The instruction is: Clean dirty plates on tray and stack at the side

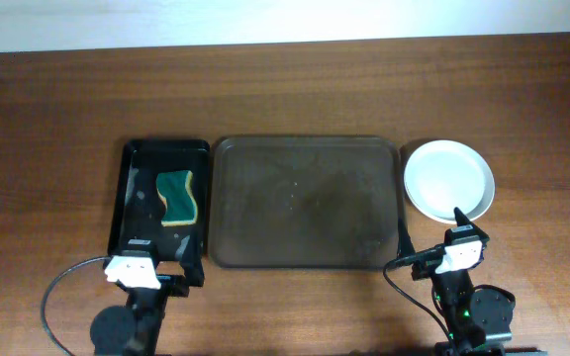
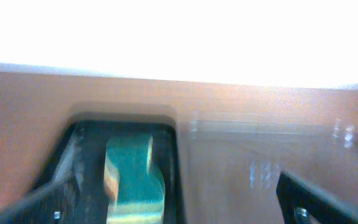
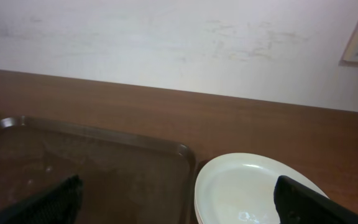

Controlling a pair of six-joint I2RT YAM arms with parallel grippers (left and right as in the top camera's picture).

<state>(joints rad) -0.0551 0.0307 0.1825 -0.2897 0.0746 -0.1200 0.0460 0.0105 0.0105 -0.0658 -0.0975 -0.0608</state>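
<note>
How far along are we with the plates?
Done, apparently: the large dark brown rectangular tray holds no plates, and the round white plates sit stacked right of it, top one clean. In hand: nothing; both arms' jaws are open, empty. Green sponge lies in the small black tray. Left: seemingly nothing.

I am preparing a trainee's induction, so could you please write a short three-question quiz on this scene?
1. Fill in: in the overhead view, the white plates sit to the ____ of the brown tray.
2. True or false: a plate lies on the brown tray.
3. Where is the sponge? A) black tray B) brown tray C) white plates

Key: 1 right; 2 false; 3 A.
</note>
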